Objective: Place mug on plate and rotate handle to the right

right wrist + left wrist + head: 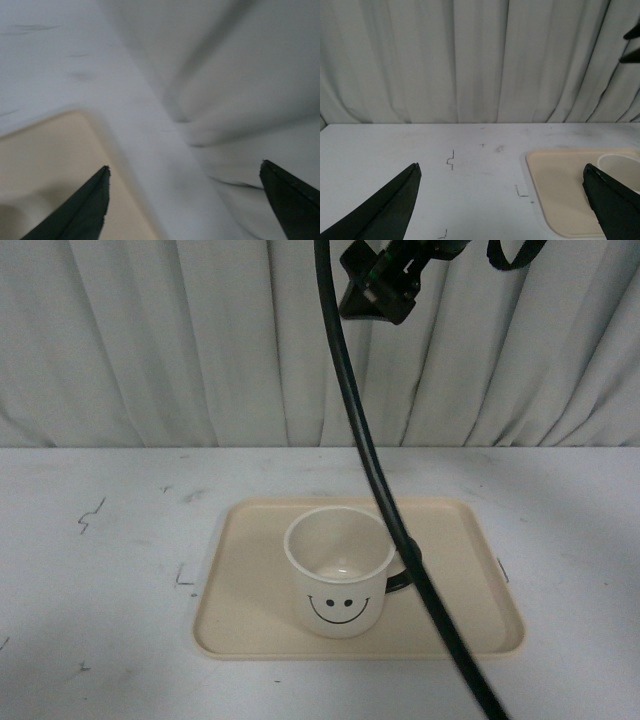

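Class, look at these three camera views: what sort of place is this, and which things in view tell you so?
Probably a robot test bench or lab, not a home. A pale curtain screens the background, the white table carries small pen marks, and only a smiley mug on a beige plate is set out.

The mug [338, 572] is cream-white, inside and out, with a black smiley face drawn in thin lines on the side turned to the front camera: two small dots and a curved mouth. Its handle [400, 578] is dark, nearly black, and glossy. The plate [250, 580] is plain pale beige with no pattern. The table [100, 580] is white to light grey, marked with small dark scuffs and short black angled lines. The curtain [180, 340] behind is pale grey-white with soft vertical folds in darker grey. The cable [372, 465] is black. Both grippers' fingers [385, 210] [80, 210] are matt black.
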Robot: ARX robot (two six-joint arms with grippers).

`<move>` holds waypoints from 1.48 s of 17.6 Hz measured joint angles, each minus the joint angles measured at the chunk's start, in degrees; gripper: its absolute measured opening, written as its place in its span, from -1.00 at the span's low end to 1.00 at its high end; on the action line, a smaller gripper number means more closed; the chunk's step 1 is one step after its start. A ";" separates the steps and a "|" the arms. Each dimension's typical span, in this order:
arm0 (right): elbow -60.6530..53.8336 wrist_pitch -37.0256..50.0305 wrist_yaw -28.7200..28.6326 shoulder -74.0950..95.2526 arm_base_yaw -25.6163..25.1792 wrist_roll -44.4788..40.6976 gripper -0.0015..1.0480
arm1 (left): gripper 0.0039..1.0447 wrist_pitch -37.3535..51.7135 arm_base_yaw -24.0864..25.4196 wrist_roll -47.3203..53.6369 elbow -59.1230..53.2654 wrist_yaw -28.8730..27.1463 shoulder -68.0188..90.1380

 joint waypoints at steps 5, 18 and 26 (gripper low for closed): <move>-56.52 67.17 27.10 -24.02 -5.22 34.34 -0.30 | 0.88 -0.02 0.00 0.00 -0.02 -0.15 0.00; -98.27 80.28 18.51 -51.87 -13.14 39.08 -0.97 | 0.88 -0.04 0.00 0.00 -0.02 -0.04 0.00; -109.02 72.54 13.57 -71.63 -18.86 39.12 -0.97 | 0.88 -0.02 0.00 0.00 0.00 -0.04 0.00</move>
